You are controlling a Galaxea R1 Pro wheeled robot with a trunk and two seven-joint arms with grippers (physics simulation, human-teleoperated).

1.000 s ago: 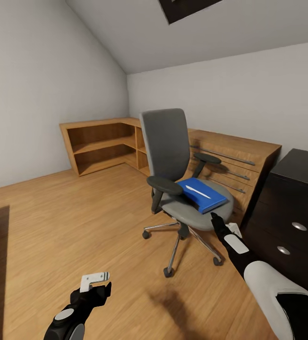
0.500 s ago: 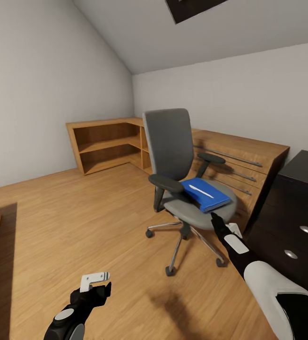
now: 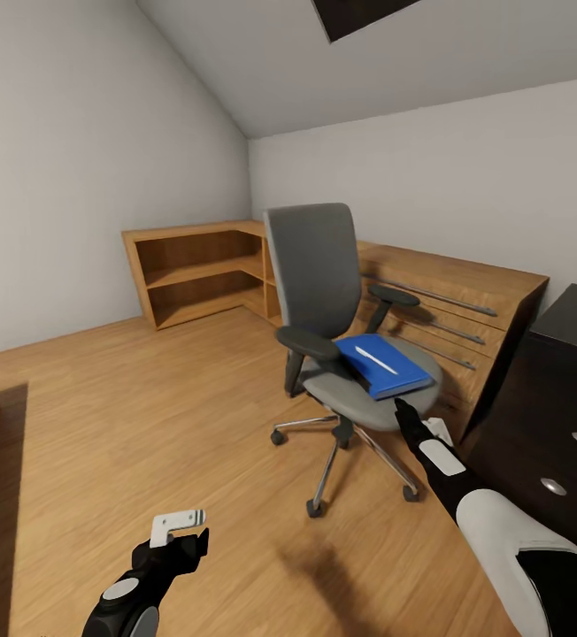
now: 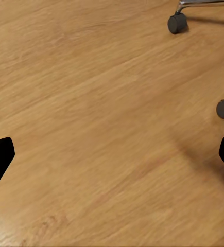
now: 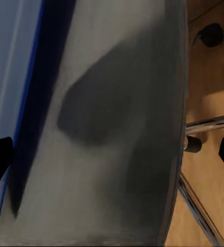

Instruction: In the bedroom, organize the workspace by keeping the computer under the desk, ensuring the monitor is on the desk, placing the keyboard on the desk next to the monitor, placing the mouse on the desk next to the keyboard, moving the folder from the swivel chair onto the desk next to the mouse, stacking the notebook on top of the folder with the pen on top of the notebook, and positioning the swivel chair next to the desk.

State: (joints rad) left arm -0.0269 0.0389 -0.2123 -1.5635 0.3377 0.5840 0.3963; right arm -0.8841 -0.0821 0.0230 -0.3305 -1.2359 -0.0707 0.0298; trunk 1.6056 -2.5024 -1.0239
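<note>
The grey swivel chair [image 3: 317, 265] stands mid-floor with the blue folder [image 3: 390, 372] lying on its seat. A white pen [image 3: 377, 360] rests on top of the folder. My right gripper [image 3: 403, 410] is open at the seat's front edge, just short of the folder. In the right wrist view the seat [image 5: 117, 118] and the folder's edge [image 5: 11, 82] lie close ahead of that gripper [image 5: 112, 159]. My left gripper [image 3: 187, 533] hangs open and empty low over the floor. The desk's black drawers [image 3: 554, 416] stand at the far right. Monitor, keyboard, mouse, notebook and computer are out of view.
A light wooden chest with bar handles [image 3: 452, 305] stands behind the chair, and low open wooden shelving [image 3: 196, 270] fills the corner. Open wood floor [image 3: 147, 407] spreads left of the chair. Chair castors [image 4: 176, 23] show in the left wrist view.
The whole view has shifted slightly as the camera moved, so the drawers sit further right. Both arms hold the same pose, and the folder and pen lie as before.
</note>
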